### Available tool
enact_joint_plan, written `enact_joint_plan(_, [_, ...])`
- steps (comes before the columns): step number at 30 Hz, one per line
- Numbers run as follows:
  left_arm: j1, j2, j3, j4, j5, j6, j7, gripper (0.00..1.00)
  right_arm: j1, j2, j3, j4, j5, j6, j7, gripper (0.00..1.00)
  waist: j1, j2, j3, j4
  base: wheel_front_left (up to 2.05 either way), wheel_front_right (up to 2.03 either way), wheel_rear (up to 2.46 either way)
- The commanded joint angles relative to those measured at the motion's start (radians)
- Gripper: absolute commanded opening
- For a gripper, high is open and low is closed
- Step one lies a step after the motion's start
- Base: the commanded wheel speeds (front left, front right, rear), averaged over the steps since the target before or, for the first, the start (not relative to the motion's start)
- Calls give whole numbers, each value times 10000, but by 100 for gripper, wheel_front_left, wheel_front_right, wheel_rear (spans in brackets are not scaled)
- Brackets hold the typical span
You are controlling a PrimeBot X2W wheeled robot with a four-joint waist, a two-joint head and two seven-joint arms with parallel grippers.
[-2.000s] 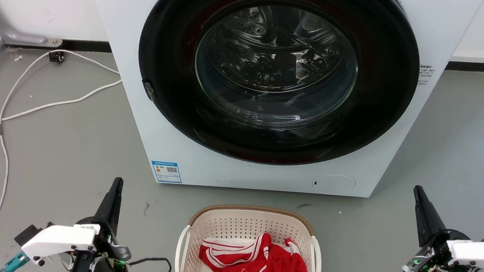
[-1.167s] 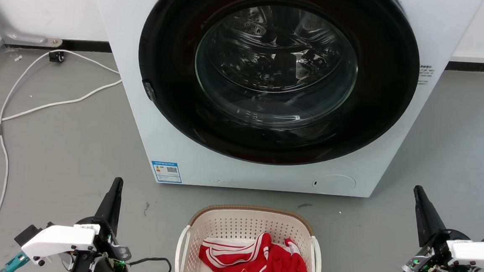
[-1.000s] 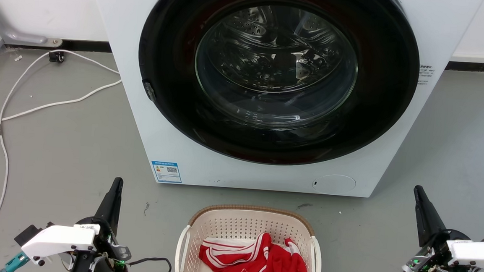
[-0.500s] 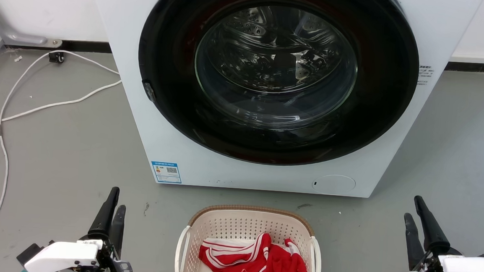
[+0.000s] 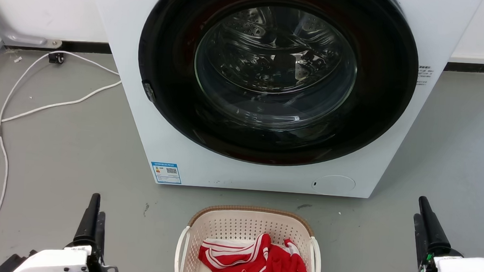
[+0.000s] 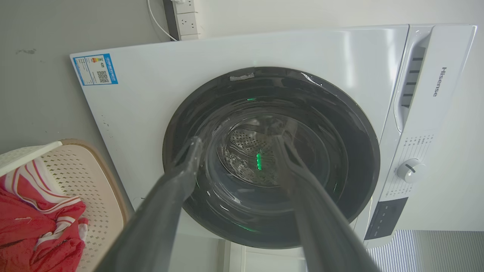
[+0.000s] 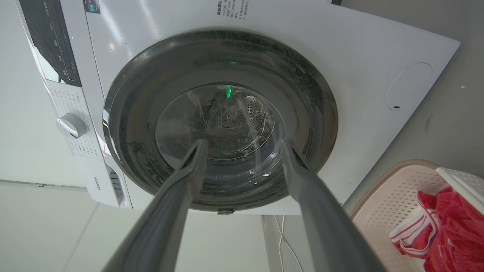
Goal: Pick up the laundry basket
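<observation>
Grey floor [image 5: 64, 150] runs up to a white washing machine [image 5: 243, 176] with a dark round door, and a white cable [image 5: 38, 106] trails across the floor's left side toward the wall. Just in front of the machine stands the laundry basket [image 5: 236, 226], a red-and-white garment [image 5: 268, 263] heaped inside. The left gripper [image 5: 98, 204] and right gripper [image 5: 419, 207] hang well apart from the basket on either side, touching nothing, each claw spread wide and aimed at the machine.
</observation>
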Motion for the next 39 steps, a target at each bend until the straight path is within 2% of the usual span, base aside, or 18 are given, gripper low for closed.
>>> enact_joint_plan(1, [-135,27,120,-114,175,-5,-95,100,-45,-26,-4,-186,-389,3,-86,100,0,0,-2,2,0,0,0])
enact_joint_plan(10, [-199,33,601,-241,1189,3,-448,100,-35,-22,18,-714,-2906,3,-437,100,0,0,-16,24,0,0,0])
enact_joint_plan(14, [-130,35,681,-742,2091,34,-595,100,-88,-26,152,-1068,-4181,3,-580,100,0,0,-13,35,0,0,0])
enact_joint_plan(18, [-60,37,651,-1398,3157,277,-737,100,-61,-24,99,-1472,-5281,3,-721,100,0,0,0,44,0,0,0])
enact_joint_plan(23, [118,36,181,-2266,4825,755,-905,100,32,-23,84,-1848,-6498,3,-891,100,0,0,15,36,0,0,0])
enact_joint_plan(27, [218,40,-443,-2863,6237,901,-1037,100,63,-22,82,-2205,-7474,3,-1017,100,0,0,31,17,0,0,0])
enact_joint_plan(30, [341,39,-897,-3033,6981,916,-1131,100,134,-20,215,-2434,-8177,4,-1108,100,0,0,41,7,0,0,0])
enact_joint_plan(39, [529,42,-1670,-3175,8788,560,-1397,100,385,-17,345,-2679,-10040,3,-1372,100,0,0,37,-34,0,0,0])
